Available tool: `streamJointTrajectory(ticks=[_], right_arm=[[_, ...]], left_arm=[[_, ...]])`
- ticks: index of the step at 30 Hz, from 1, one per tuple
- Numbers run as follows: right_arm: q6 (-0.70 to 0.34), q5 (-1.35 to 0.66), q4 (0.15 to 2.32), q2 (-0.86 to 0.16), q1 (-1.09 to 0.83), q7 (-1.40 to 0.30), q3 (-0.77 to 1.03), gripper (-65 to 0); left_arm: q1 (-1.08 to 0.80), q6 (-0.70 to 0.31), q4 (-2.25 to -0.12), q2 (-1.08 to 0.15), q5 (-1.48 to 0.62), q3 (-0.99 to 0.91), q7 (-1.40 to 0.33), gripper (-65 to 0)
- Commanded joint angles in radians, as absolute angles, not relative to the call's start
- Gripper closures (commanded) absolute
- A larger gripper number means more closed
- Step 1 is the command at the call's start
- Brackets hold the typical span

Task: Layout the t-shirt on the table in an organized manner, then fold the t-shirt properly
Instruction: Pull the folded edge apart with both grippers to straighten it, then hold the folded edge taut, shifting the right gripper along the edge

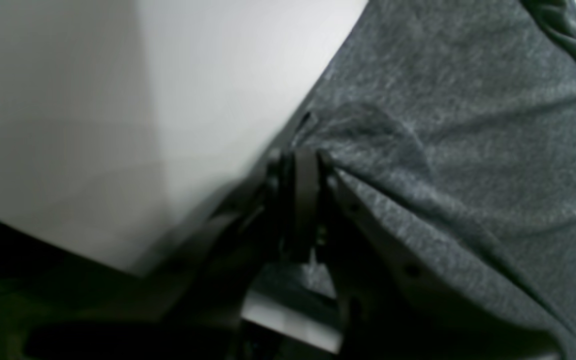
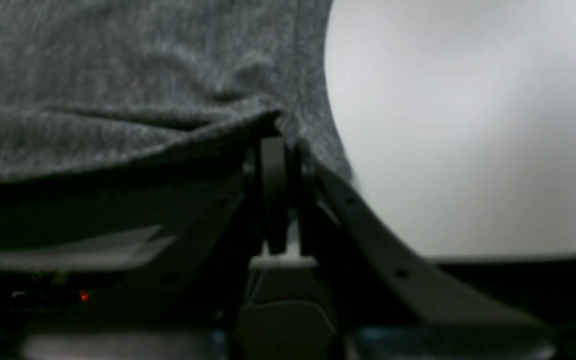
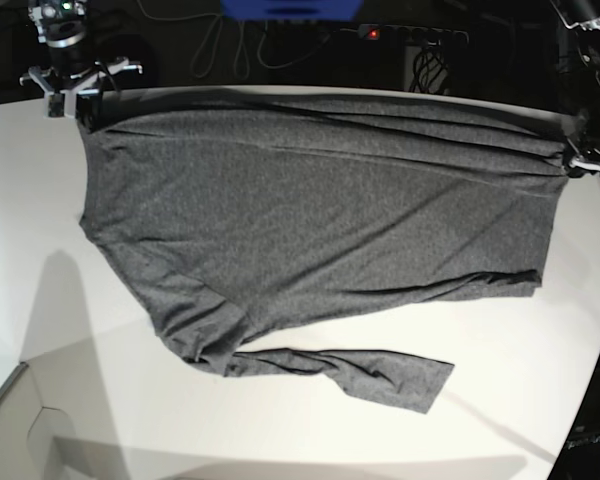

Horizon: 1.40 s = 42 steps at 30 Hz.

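The dark grey t-shirt [image 3: 320, 210] lies spread across the white table [image 3: 40, 200], hem side stretched along the far edge, one long sleeve [image 3: 360, 370] trailing toward the front. My right gripper [image 3: 80, 105] holds the shirt's far-left corner. In the right wrist view, that gripper [image 2: 280, 135] is shut on a ridge of the t-shirt [image 2: 118, 75], with bare table [image 2: 468, 125] to the right. My left gripper [image 3: 577, 165] holds the far-right corner. Seen from the left wrist, it [image 1: 308, 155] is shut on a fold of the t-shirt [image 1: 468, 150], beside the table [image 1: 193, 100].
Behind the table lie a power strip with a red light [image 3: 410, 33], loose cables [image 3: 220, 45] and a blue object [image 3: 290, 8]. The table's corner edge [image 3: 20, 380] drops off at the lower left, and its curved rim runs down the right side.
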<state>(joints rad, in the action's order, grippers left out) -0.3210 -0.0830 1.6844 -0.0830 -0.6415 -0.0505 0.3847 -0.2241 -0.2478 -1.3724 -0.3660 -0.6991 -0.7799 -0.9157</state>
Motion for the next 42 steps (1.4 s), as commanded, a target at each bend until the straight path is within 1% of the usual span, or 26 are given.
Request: streamJointTrajectory(ticks=[1, 4, 7, 12, 14, 17, 19, 23, 24, 26, 28, 34, 37, 40, 42], right_arm=[[-0.314, -0.085, 1.693, -0.094, -0.653, -0.024, 0.392, -10.0], [-0.314, -0.085, 1.693, -0.096, -0.656, -0.024, 0.392, -19.5], [-0.312, -0.085, 1.701, -0.093, -0.661, -0.024, 0.400, -26.0], [-0.312, -0.091, 1.715, -0.090, -0.685, -0.018, 0.414, -32.0], [-0.311, -0.088, 1.725, -0.068, -0.685, -0.016, 0.424, -35.4], [-0.311, -0.087, 1.741, -0.025, -0.677, -0.016, 0.487, -40.9], [-0.311, -0.087, 1.751, -0.001, -0.657, -0.016, 0.518, -43.3], [-0.320, -0.085, 1.758, 0.001, -0.662, -0.016, 0.522, -43.7], [-0.344, -0.085, 1.758, -0.002, -0.667, -0.015, 0.512, -43.6], [-0.435, -0.085, 1.758, -0.019, -0.682, -0.015, 0.484, -43.5], [-0.496, -0.085, 1.758, -0.021, -0.688, -0.015, 0.455, -43.5], [-0.587, -0.085, 1.822, -0.019, -0.713, -0.013, 0.433, -43.6], [-0.613, -0.081, 1.859, -0.031, -0.722, -0.013, 0.392, -43.9], [-0.613, 0.010, 1.853, -0.065, -0.720, -0.021, 0.317, -43.9], [-0.613, 0.077, 1.836, -0.065, -0.720, -0.015, 0.277, -43.9]], left_arm=[[-0.219, -0.246, -1.383, -0.383, -0.702, -0.786, -0.892, -0.1], [-0.219, -0.246, -1.385, -0.364, -0.696, -0.789, -0.892, -0.1], [-0.219, -0.246, -1.385, -0.363, -0.702, -0.788, -0.897, -0.1], [-0.219, -0.246, -1.392, -0.344, -0.699, -0.791, -0.898, -0.1], [-0.219, -0.246, -1.392, -0.344, -0.699, -0.791, -0.898, -0.1], [-0.220, -0.246, -1.392, -0.343, -0.702, -0.791, -0.900, -0.1], [-0.220, -0.246, -1.392, -0.343, -0.702, -0.788, -0.900, -0.1], [-0.222, -0.246, -1.392, -0.343, -0.704, -0.788, -0.900, -0.1], [-0.220, -0.246, -1.392, -0.343, -0.704, -0.788, -0.900, -0.1], [-0.220, -0.246, -1.392, -0.343, -0.704, -0.788, -0.900, -0.1], [-0.219, -0.246, -1.392, -0.343, -0.704, -0.788, -0.900, -0.1], [-0.219, -0.246, -1.392, -0.343, -0.702, -0.788, -0.900, -0.1], [-0.219, -0.246, -1.392, -0.343, -0.700, -0.788, -0.900, -0.1], [-0.219, -0.246, -1.392, -0.343, -0.702, -0.788, -0.900, -0.1], [-0.219, -0.246, -1.392, -0.343, -0.702, -0.788, -0.900, -0.1]])
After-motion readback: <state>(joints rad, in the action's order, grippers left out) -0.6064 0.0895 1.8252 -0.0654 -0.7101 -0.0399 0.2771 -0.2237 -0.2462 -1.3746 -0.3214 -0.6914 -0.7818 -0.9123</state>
